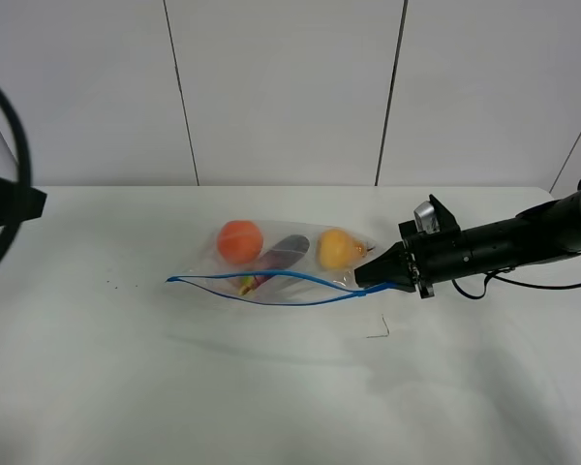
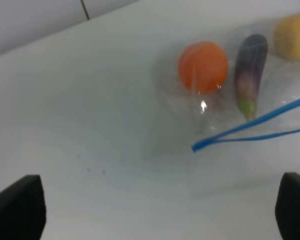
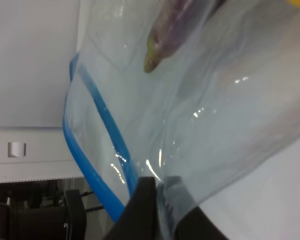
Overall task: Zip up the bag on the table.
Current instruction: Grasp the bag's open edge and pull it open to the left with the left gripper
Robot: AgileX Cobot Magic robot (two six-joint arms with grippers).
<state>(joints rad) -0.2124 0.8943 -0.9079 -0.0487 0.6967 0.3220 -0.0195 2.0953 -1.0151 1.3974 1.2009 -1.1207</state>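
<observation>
**High view:** The bag (image 1: 271,263) lies on the bench (image 1: 174,387), in its far half and roughly midway between the left and right edges. Its blue zipper (image 1: 271,278) runs along the side facing the near edge. Through the clear plastic 3 things show in a row from left to right: an orange (image 1: 239,241), an eggplant (image 1: 283,254) and a pear (image 1: 336,249). The 2 zipper strips meet at the left end and bow apart along the middle, so the mouth gapes. The right hand (image 1: 366,274) reaches in from the right edge and is clamped on the bag's right end, at the zipper.

**Left wrist view:** The left hand (image 2: 155,210) hovers over bare bench with its 2 fingertips (image 2: 17,207) spread wide and holding nothing. The bag's left end, where the strips join, lies beyond them and apart from the hand.

**Right wrist view:** The right hand's fingers (image 3: 142,210) are pressed together on the creased plastic just beside the zipper. The eggplant's tip shows through the bag wall further along.
</observation>
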